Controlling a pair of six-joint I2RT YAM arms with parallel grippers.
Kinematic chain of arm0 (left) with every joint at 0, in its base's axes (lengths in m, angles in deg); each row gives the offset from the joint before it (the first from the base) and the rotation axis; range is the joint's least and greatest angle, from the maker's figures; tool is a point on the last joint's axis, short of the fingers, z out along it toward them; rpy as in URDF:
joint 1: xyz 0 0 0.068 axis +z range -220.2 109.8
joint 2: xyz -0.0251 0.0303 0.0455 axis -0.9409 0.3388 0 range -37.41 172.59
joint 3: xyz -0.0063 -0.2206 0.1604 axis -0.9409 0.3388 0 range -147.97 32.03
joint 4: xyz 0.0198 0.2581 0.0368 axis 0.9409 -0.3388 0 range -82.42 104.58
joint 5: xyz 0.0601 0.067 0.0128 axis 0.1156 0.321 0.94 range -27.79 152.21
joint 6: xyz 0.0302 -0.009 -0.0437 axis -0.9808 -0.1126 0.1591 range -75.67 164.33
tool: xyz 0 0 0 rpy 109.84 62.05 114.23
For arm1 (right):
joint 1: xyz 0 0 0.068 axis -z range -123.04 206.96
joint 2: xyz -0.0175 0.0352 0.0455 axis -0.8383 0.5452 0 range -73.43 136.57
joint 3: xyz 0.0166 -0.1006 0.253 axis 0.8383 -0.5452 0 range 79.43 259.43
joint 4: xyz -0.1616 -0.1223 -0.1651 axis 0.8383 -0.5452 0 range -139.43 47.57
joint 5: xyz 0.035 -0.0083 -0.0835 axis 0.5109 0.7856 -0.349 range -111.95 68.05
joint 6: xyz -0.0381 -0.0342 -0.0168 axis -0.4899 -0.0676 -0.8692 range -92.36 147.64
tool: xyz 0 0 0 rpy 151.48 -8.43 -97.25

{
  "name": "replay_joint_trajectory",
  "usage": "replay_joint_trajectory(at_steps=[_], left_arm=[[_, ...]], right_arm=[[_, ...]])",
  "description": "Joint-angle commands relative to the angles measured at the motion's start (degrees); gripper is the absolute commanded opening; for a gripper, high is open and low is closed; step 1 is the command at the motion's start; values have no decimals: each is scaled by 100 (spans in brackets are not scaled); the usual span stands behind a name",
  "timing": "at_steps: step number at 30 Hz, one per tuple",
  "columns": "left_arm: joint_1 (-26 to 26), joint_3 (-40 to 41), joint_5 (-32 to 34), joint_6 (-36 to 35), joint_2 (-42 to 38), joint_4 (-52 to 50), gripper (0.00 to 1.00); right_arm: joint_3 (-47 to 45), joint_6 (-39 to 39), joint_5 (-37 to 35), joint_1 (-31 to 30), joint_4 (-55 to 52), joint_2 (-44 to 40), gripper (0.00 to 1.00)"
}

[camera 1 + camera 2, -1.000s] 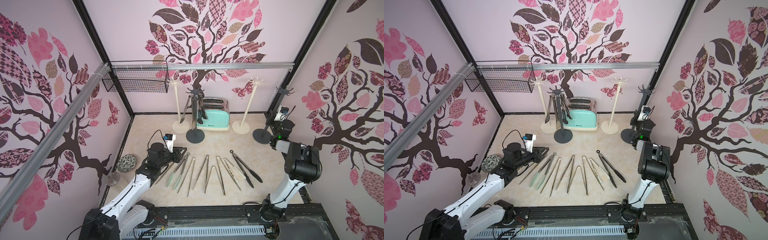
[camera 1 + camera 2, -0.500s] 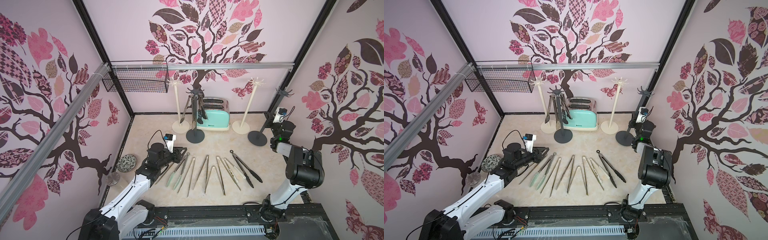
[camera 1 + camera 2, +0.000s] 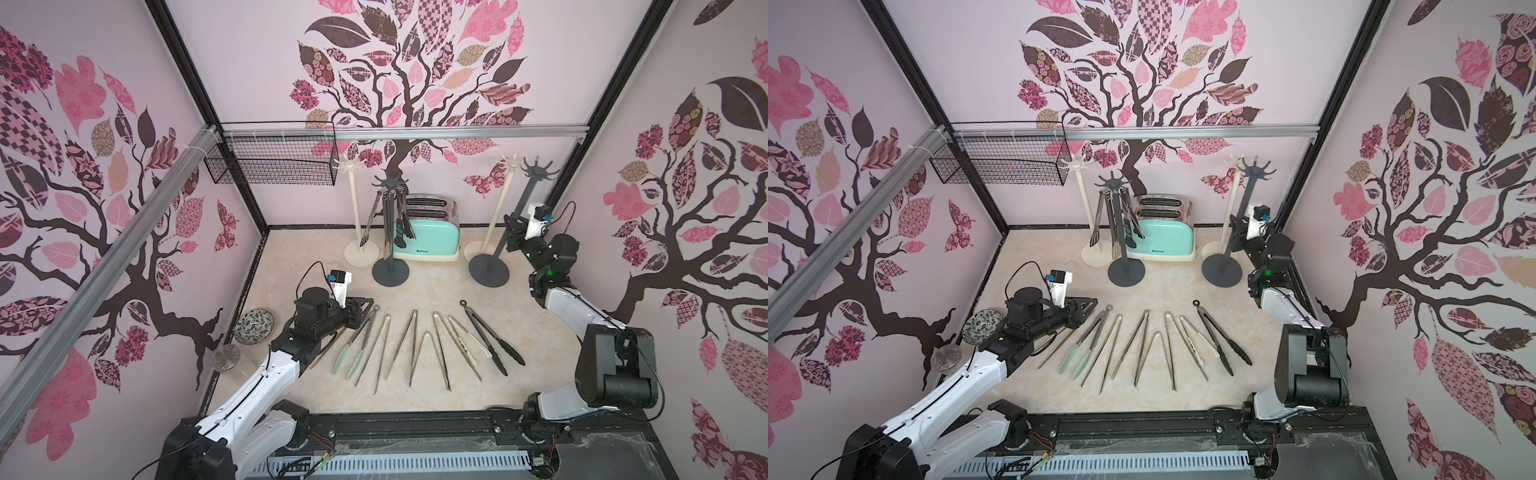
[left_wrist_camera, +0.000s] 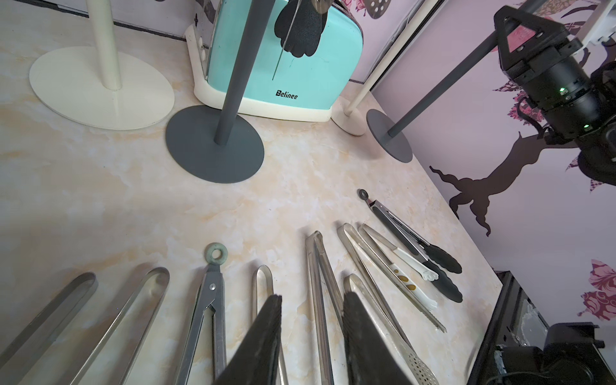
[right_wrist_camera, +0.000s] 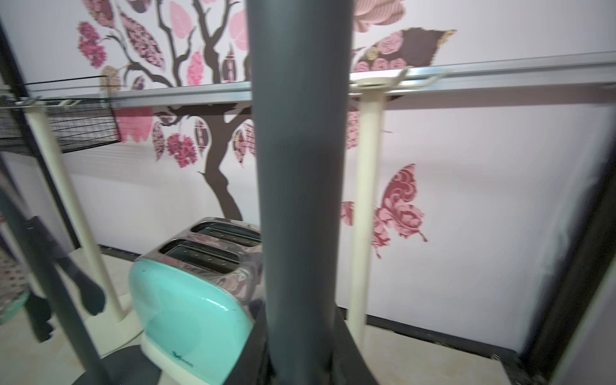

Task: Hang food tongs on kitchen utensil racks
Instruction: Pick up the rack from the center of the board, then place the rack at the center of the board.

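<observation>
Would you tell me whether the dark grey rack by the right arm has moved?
Yes: the dark grey rack has slid along the table toward the toaster.

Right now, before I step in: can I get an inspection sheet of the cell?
Surface: marbled tabletop, no damage seen.
Job's things: row of tongs lying flat at the front; hanging tongs on the middle grey rack; cream racks and right grey rack carry none.
Clutter: toaster, patterned dish, wire basket on the rail.
Grippers: left gripper has its jaws open over the row and grips nothing; right gripper has its jaws shut on the right grey rack's pole.
Cables: cable loop at the left wrist; loose wires by the front track.
Surroundings: tree-print walls, metal rail; nothing else seen.
</observation>
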Motion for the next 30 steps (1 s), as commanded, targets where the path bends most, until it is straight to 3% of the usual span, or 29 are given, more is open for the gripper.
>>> replay_joint_trajectory(at_steps=[1, 11, 30], left_arm=[[-25, -8, 47, 46, -66, -93, 34], [-34, -35, 29, 72, -84, -157, 34], [-74, 22, 38, -6, -58, -142, 33]], right_arm=[[347, -31, -65, -492, 358, -131, 0], [622, -26, -520, -1575, 666, 499, 0], [1155, -7, -840, -2012, 1058, 1528, 0]])
